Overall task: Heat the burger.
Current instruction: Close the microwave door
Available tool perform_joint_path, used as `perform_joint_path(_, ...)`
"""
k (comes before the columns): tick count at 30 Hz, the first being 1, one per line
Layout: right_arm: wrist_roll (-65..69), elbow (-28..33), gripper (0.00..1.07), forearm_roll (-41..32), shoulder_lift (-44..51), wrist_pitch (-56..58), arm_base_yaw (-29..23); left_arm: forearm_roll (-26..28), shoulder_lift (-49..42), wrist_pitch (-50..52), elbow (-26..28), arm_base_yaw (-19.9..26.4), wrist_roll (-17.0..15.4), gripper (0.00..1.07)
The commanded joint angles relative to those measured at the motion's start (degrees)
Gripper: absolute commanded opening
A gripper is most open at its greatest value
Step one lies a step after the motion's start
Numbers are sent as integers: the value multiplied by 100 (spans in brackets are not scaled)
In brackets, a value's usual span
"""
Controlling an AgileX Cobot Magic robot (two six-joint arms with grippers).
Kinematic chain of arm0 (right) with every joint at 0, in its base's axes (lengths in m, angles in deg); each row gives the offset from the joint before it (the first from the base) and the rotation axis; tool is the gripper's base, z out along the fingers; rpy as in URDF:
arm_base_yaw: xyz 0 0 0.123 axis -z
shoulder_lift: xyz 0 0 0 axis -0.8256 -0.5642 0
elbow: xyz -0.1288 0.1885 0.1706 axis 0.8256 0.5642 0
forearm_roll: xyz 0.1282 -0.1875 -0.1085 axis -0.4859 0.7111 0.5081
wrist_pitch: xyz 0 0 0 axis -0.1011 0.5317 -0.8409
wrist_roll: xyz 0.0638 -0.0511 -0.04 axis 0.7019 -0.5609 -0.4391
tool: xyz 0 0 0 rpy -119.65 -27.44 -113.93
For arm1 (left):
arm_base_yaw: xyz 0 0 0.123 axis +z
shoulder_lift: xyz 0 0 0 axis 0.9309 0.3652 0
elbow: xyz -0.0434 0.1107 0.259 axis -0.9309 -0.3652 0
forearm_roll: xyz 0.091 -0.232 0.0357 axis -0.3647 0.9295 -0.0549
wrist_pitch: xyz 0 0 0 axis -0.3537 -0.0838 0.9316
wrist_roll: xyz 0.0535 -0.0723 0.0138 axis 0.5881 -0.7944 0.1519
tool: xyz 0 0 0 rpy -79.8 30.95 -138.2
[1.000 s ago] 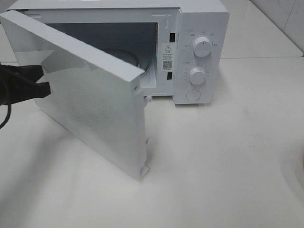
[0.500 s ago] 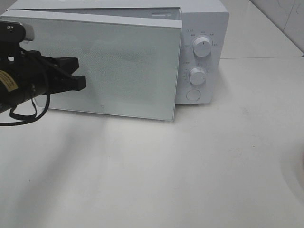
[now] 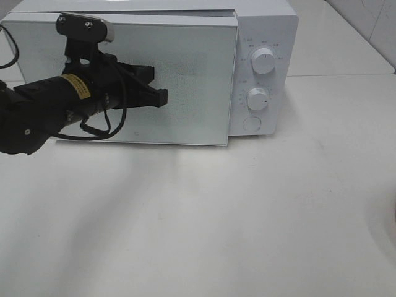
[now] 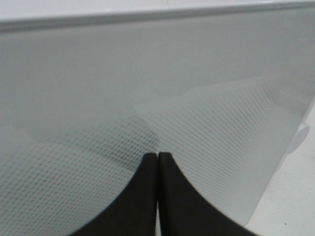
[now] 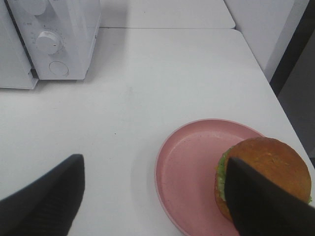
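1. A white microwave [image 3: 260, 68] fills the upper part of the high view, standing on a white table [image 3: 247, 223]. Its door [image 3: 192, 80] looks nearly shut, still slightly ajar.
2. Two round knobs sit on the panel at the right of the microwave: the upper knob [image 3: 264, 62] above the lower knob [image 3: 257, 99], with a round button [image 3: 252, 124] beneath them.
3. The left gripper [image 3: 162, 96] reaches in from the left edge of the high view, its black arm crossing the door, tips at about the door's middle.
4. In the left wrist view the two black fingers [image 4: 142, 196] are pressed together with only a thin seam between them, holding nothing, their tips right at the dotted mesh of the door; I cannot tell for sure whether they touch it.
5. The burger [image 5: 266, 177] shows only in the right wrist view, at the lower right of that frame. It sits on the right edge of a pink plate [image 5: 187, 182], well apart from the microwave in the upper left of that frame.
6. The right gripper [image 5: 152, 196] hangs above the table with its dark fingers spread wide apart and empty; one finger overlaps the burger in the picture, the other is off at the lower left.
7. The table in the right wrist view ends just past the plate.
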Motion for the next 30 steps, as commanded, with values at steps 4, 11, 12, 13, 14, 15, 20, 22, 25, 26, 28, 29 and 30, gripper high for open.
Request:
perform_joint_path(4, -34, 11, 76, -11, 149, -52, 40, 115, 367, -361, 785, -246, -6, 0)
perform_joint_path(11, -34, 11, 76, -11, 149, -52, 40, 292, 688, -676, 1467, -367, 34, 0)
perform_joint_path(12, -34, 11, 76, -11, 149, -52, 40, 292, 688, -676, 1467, -367, 34, 0)
perform_joint_path(13, -34, 11, 76, -11, 149, -52, 40, 304, 808, -791, 1684, -413, 109, 0)
perform_joint_path(14, -34, 11, 76, -11, 149, -52, 40, 304, 922, -928, 1908, -418, 126, 0)
perform_joint_path(15, -34, 11, 76, -11, 149, -52, 40, 304, 922, -928, 1908, -418, 126, 0)
perform_joint_path(20, -34, 11, 75, -11, 149, -52, 40, 344, 1043, -1031, 2131, -441, 120, 0)
perform_joint_path(22, -34, 11, 75, -11, 149, -52, 40, 338, 985, -1146, 2120, -470, 97, 0)
perform_joint_path(25, -34, 11, 75, -11, 149, -52, 40, 344, 928, -1249, 2120, -504, 97, 0)
perform_joint_path(26, -34, 11, 75, -11, 149, -52, 40, 304, 802, -1473, 2120, -579, 97, 0)
perform_joint_path(28, -40, 11, 75, -11, 149, -52, 40, 304, 676, -1788, 2114, -659, 97, 0)
perform_joint_path(29, -40, 11, 75, -11, 149, -52, 40, 304, 607, -1942, 2097, -733, 97, 0)
perform_joint_path(30, -40, 11, 75, -11, 149, -52, 40, 304, 418, -2240, 2023, -854, 97, 0)
